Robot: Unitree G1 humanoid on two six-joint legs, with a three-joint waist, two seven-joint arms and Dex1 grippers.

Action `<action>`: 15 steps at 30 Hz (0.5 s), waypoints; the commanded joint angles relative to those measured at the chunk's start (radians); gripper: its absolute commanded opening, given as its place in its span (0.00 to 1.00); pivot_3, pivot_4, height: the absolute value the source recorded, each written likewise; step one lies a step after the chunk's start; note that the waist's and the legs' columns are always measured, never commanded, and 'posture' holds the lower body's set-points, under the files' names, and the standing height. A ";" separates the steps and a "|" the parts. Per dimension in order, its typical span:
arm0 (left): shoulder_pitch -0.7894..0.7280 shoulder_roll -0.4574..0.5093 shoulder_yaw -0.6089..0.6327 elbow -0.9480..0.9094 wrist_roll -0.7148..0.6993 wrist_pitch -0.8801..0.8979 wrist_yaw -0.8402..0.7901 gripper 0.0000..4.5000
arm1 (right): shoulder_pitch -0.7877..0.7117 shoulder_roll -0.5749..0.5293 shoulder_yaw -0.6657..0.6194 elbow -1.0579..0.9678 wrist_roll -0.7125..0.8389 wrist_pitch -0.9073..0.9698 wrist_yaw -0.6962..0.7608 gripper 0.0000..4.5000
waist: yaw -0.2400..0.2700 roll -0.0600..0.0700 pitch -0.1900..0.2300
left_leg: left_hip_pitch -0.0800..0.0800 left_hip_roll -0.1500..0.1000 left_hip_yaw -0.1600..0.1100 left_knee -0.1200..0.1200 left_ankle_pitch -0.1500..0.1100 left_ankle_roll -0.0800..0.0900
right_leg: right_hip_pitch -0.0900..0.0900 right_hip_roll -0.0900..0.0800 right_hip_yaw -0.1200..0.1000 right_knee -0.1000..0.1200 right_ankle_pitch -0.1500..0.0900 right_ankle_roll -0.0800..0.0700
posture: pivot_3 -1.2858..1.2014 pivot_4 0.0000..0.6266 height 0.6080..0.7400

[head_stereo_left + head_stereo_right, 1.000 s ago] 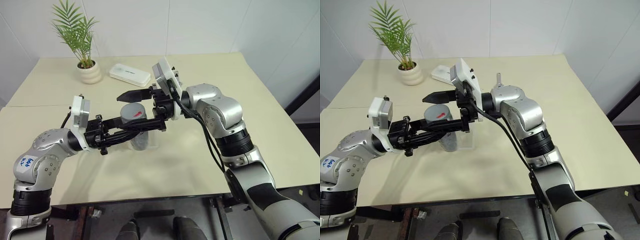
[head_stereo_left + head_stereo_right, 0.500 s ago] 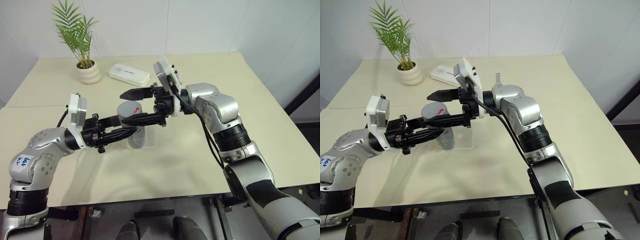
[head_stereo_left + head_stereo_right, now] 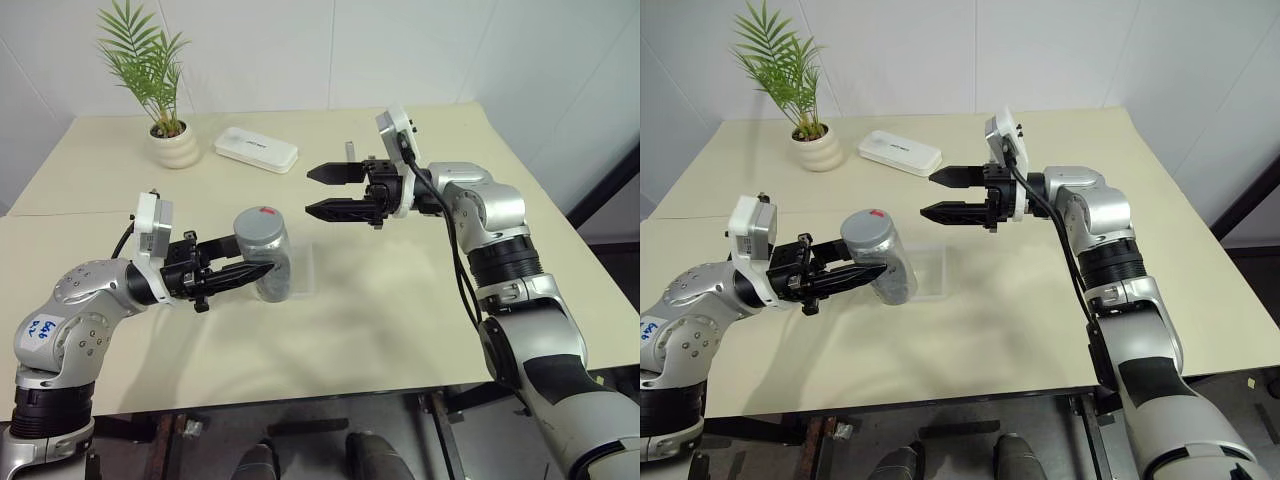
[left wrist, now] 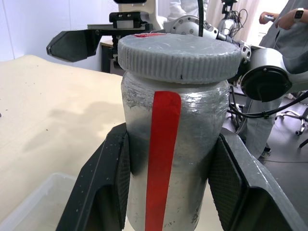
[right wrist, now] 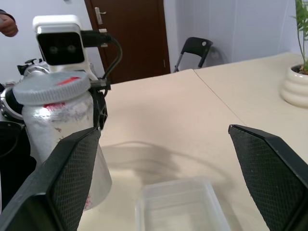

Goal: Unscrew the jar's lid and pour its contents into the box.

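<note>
Above the counter's [image 3: 400, 330] middle, the right arm reaches level toward the left, its pincer [image 3: 318, 192] spread wide and empty. Nearer the front edge, the left pincer [image 3: 258, 270] clamps the jar [image 3: 264, 255] upright over the clear box [image 3: 303, 272], lid [image 3: 256, 219] on. No writing is readable except a handwritten number on the left arm.

- You have a cream table [image 3: 420, 330], two tops butted together, with the seam running along the near-left part.
- A potted palm in a white ribbed pot [image 3: 176, 146] stands at the far left.
- A white flat case [image 3: 257, 150] lies just beside the pot, to its right.
- A metal bolt [image 3: 350, 152] stands upright near mid-table, far side.
- The clear box [image 3: 923, 272] sits near the table's centre.
</note>
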 commanded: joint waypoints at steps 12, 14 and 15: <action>0.003 0.005 0.016 -0.027 -0.002 -0.020 0.004 0.41 | 0.036 0.110 0.040 -0.370 0.088 0.164 -0.120 1.00 | 0.005 0.000 0.000 | 0.000 0.000 0.000 0.001 0.000 0.000 | 0.000 0.000 0.000 0.001 0.000 0.000 | 0.52 0.24 1.00; -0.002 0.004 0.013 -0.024 -0.002 -0.019 0.005 0.41 | 0.046 0.130 0.067 -0.380 0.071 0.163 -0.148 1.00 | 0.005 0.000 0.000 | 0.000 0.000 0.000 0.001 0.000 0.000 | 0.000 0.000 0.000 0.000 0.000 0.000 | 0.52 0.24 1.00; -0.005 0.003 0.012 -0.022 -0.002 -0.018 0.005 0.41 | 0.050 0.141 0.078 -0.383 0.063 0.158 -0.160 1.00 | 0.005 0.000 0.000 | 0.000 0.000 0.000 0.001 0.000 0.000 | 0.000 0.000 0.000 0.000 0.000 0.000 | 0.52 0.24 1.00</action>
